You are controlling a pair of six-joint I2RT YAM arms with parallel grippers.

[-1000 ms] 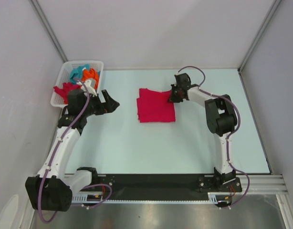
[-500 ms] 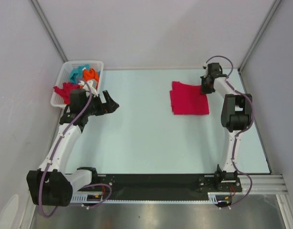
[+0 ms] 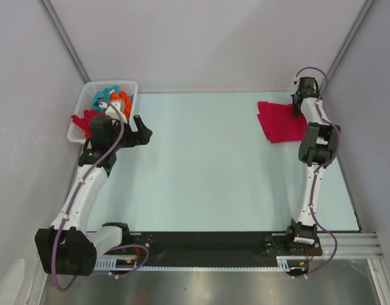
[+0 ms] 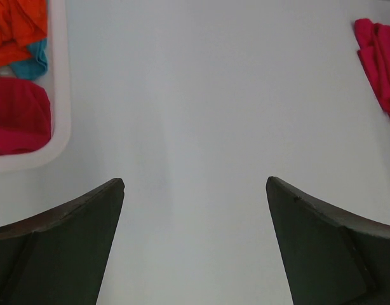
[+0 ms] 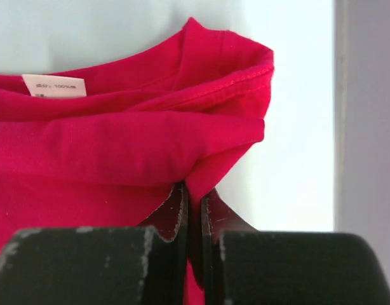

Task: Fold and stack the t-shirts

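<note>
A folded crimson t-shirt [image 3: 281, 122] lies at the far right of the table, close to the right wall. My right gripper [image 3: 298, 107] is shut on its right edge; in the right wrist view the red cloth [image 5: 119, 146] is pinched between the jaws [image 5: 194, 197], and a small white label [image 5: 54, 86] shows. More t-shirts, orange [image 3: 122, 98], teal [image 3: 101, 96] and red [image 3: 87, 119], sit bunched in the white basket [image 3: 128, 84] at far left. My left gripper [image 3: 146, 131] hangs open beside the basket, nothing between its fingers [image 4: 74, 235].
The right wall and its metal frame [image 3: 347, 44] stand just beyond the held shirt. The back wall runs along the table's far edge. A black rail [image 3: 201, 244] with both arm bases lines the near edge.
My right gripper has dragged the folded crimson t-shirt from the table's middle to the far right, near the wall. The left arm has shifted slightly back toward the basket.
</note>
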